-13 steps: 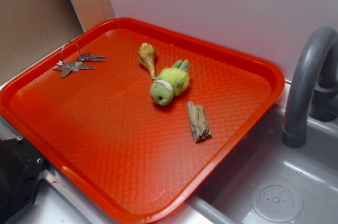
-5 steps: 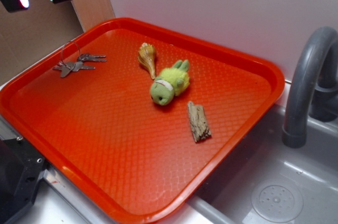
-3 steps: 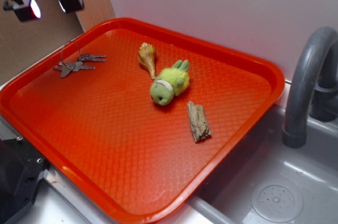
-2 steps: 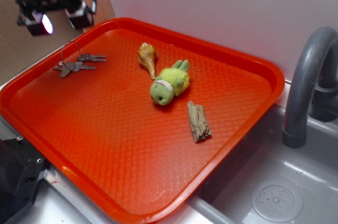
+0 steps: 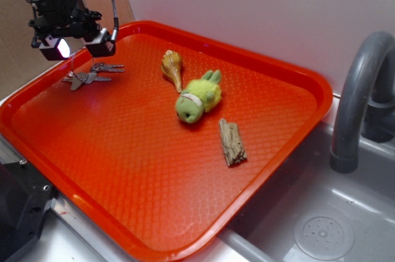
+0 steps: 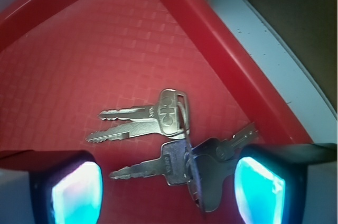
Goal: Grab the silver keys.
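gripper (image 5: 77, 46) is wide open, hovering over the silver keys (image 6: 169, 152) lying flat in the red tray's (image 5: 290, 76) far left corner. probably best to drop straight down, straddle the key heads, pinch low.

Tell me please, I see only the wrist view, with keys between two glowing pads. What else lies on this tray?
Observer: A shell, a green plush toy and a piece of wood lie on the red tray, apart from the silver keys.
Operator: How high is the tool?
Observer: The tool hangs open, close above the keys; I cannot tell if it touches them.
Operator: What is beside the tray?
Observer: A grey sink with a faucet.
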